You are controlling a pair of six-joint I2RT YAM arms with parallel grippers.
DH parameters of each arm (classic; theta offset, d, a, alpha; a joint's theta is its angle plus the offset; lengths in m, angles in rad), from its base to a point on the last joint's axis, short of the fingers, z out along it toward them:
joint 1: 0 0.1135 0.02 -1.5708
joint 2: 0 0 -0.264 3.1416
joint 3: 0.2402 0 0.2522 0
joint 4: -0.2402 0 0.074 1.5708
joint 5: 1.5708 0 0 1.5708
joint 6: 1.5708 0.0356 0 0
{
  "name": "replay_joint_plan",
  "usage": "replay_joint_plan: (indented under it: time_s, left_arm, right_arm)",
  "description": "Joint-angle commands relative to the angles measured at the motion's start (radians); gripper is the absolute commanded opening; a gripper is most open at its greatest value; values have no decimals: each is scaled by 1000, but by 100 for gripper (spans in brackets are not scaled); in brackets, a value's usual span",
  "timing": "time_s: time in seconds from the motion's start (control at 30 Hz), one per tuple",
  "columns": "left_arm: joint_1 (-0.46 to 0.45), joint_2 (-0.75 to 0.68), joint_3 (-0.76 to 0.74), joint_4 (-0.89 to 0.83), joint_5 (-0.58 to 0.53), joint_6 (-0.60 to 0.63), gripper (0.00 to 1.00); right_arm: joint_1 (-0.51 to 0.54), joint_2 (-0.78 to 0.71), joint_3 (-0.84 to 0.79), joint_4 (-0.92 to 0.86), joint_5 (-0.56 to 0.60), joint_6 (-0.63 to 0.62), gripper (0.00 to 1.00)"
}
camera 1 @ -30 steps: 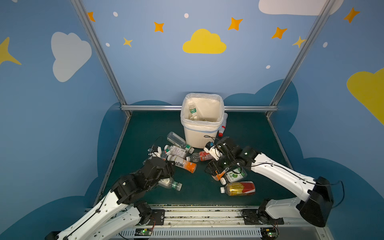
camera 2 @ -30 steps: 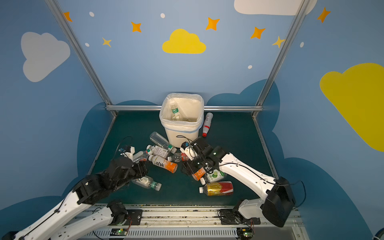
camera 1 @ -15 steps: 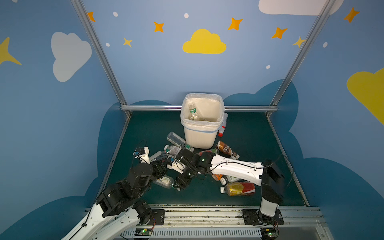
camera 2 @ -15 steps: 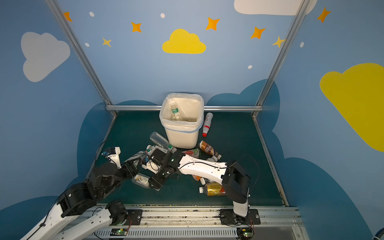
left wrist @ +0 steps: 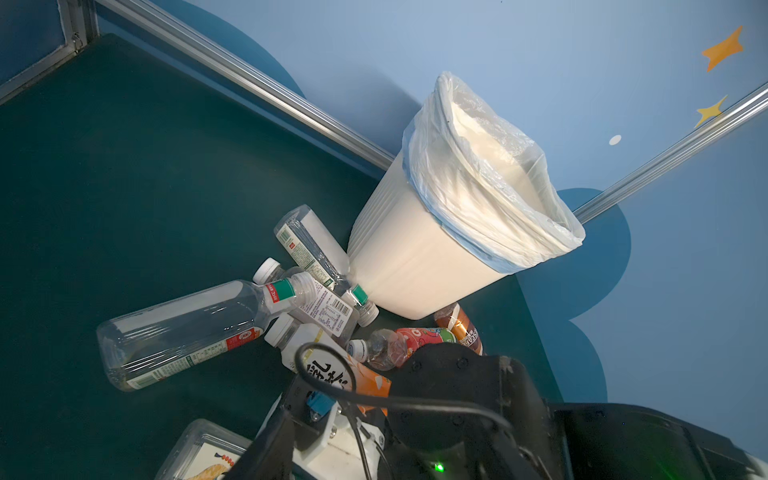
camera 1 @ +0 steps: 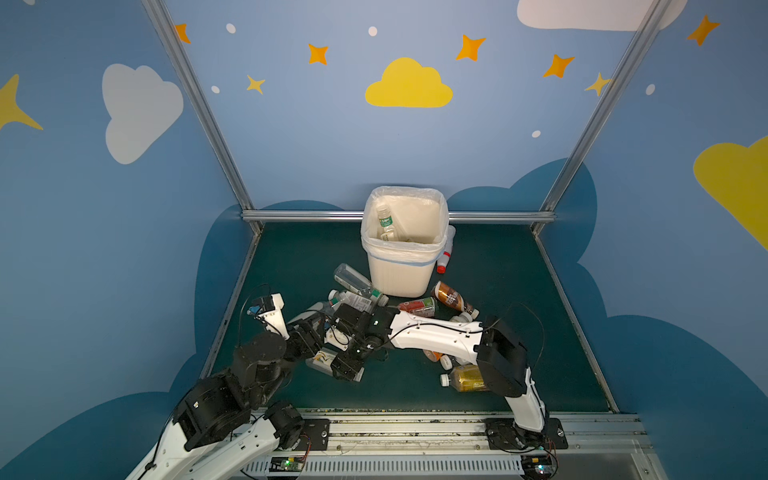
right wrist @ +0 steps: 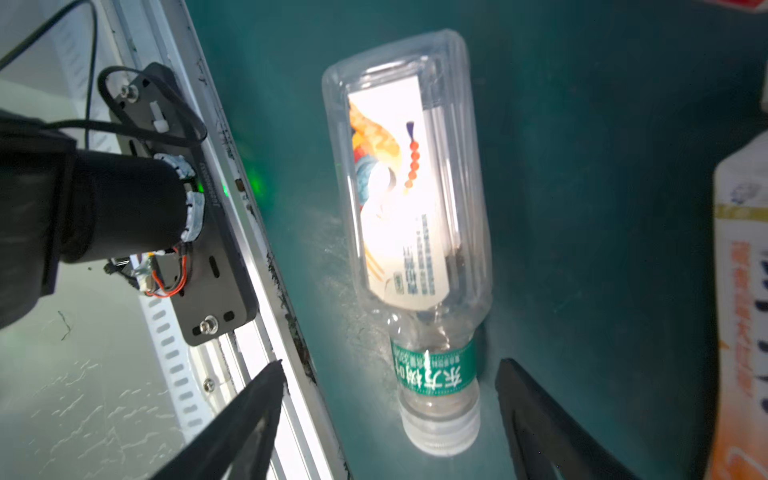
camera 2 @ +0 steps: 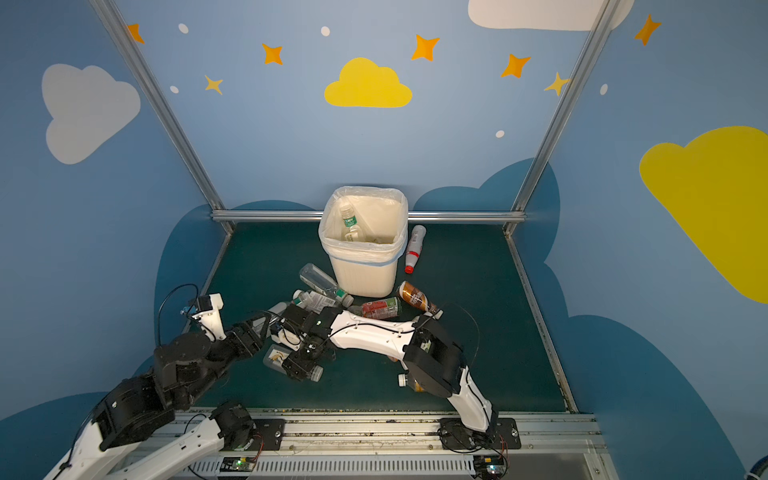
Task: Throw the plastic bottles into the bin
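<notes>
Surrounding grn mat [camera 1: 498, 291]: blue walls [camera 1: 332, 145] (clouds [camera 1: 409, 85])

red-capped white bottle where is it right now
In both top views the red-capped bottle lies on the mat just right of the bin, near the back rail, cap pointing toward the robot.

I saw the bag-lined cream bin [camera 1: 399, 276] upright at the back, a green-labelled bottle [camera 1: 384, 217] inside it. A clear white-capped bottle [right wrist: 415, 208] lay on its side right before me; more bottles [camera 1: 357, 282] lay strewn before the bin.
</notes>
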State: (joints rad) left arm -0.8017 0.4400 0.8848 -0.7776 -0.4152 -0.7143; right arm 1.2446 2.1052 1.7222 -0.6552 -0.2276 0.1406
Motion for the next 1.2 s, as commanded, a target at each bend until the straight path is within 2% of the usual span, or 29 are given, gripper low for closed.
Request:
replay_joint_plan:
  time_s: [0.0, 0.8, 0.9, 1.03, 1.17]
  left_arm:
    - [-3, -12, 14, -18, -19, 17, 65]
    - [-4, -67, 9, -49, -30, 20, 66]
    - [-4, -66, 13, -50, -29, 23, 65]
    - [-3, -66, 11, -55, -33, 24, 65]
    - [-4, -66, 16, -59, -34, 26, 66]
  right_arm:
    - [4, 39, 44, -26, 43, 14, 83]
    - [42, 241, 294, -143, 134, 7, 83]
    - [44, 263, 318, -159, 137, 7, 74]
    - [42, 270, 327, -167, 137, 8, 58]
    - [37, 243, 312, -171, 143, 14, 51]
